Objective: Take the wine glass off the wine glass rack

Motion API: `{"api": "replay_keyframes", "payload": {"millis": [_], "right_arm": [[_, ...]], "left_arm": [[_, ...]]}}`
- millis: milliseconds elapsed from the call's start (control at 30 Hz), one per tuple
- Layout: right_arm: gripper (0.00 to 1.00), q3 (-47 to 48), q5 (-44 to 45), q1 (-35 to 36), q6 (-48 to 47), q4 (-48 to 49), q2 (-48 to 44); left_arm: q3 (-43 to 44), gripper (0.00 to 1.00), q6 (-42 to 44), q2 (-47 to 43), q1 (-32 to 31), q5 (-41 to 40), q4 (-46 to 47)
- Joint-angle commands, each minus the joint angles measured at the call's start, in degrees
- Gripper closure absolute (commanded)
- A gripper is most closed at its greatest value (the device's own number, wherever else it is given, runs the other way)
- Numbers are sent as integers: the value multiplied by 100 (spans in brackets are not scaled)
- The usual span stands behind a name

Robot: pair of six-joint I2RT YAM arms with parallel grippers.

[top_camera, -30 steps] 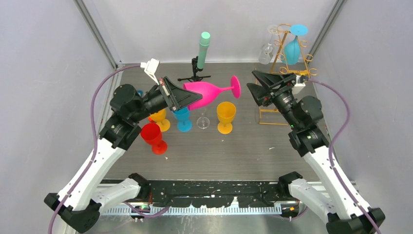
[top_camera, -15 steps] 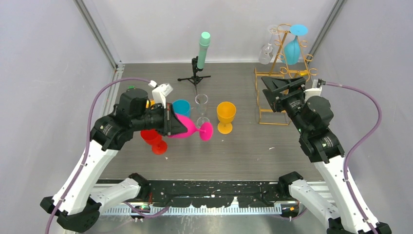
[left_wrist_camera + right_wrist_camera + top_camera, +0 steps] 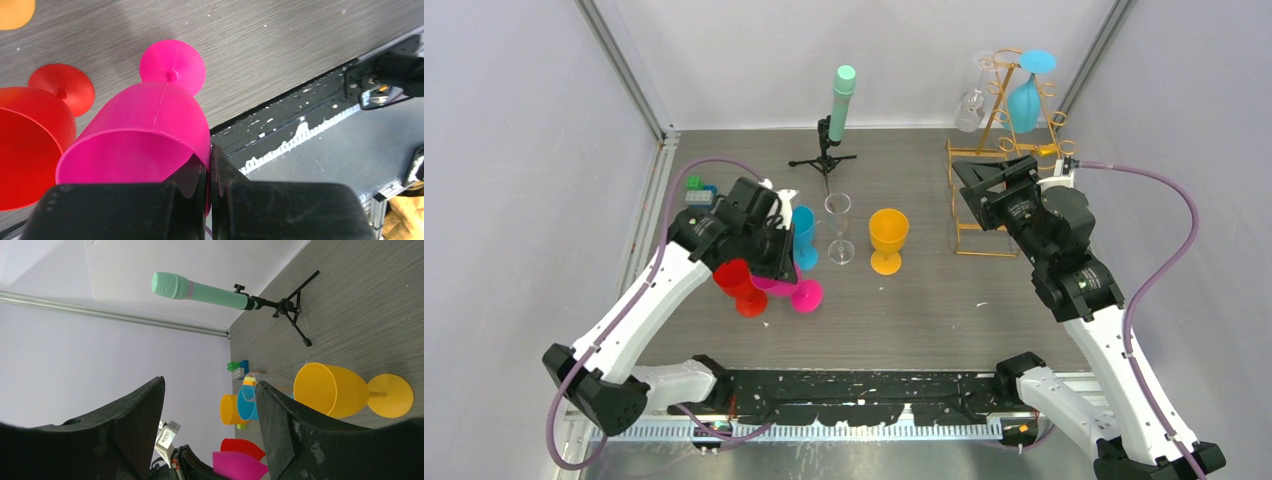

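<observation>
Moved: the left arm (image 3: 654, 300) has swung the pink wine glass (image 3: 142, 125) out of mid-air over the middle of the worktop (image 3: 924, 300) and down to the near-left, next to the red goblet (image 3: 736, 277). The right arm (image 3: 1084, 290) has drawn back toward the wine glass rack (image 3: 1009, 140).
Left jaws: pressed together on the rim of the pink bowl, pinching its wall.
Right jaws: spread wide with nothing between them, just in front of the rack and pointing left across the worktop.
Pink glass, place: off the rack and well apart from it, just beside the red goblet. Whether the two touch cannot be told.
Pink glass, axis: tilted, with the bowl up at the left jaws and the stem slanting down and away to the foot, low by the worktop. Whether the foot rests there cannot be told.
Still hanging: a clear glass (image 3: 970, 103) and a blue glass (image 3: 1025, 100), bowl-down at the top of the rack in the far-right corner, long axes upright.
Nearer arm: the right one. Those glasses lie behind and above its jaws, which face away from them.
Step, as judged: stand the pink glass flat on its foot before letting go. The close red goblet could be knocked.
</observation>
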Motion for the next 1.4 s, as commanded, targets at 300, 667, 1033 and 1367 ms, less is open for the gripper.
{"api": "replay_keyframes", "payload": {"millis": [300,667,1033,1367], "right_arm": [[29,195,170,22,-208,17,-58],[29,228,238,22,-200,-191,-113],[28,853,179,22,-740,-1243,-85],[29,2295,332,22,-1813,-2035,548]], "left_arm": [[-50,100,-290,923,-851,-1272,350],[-101,87,-269,1484,-1180,-2138,378],[135,51,-123,1257,-1189,-2622,185],[578,14,-127,11,-1188,-1881,728]]}}
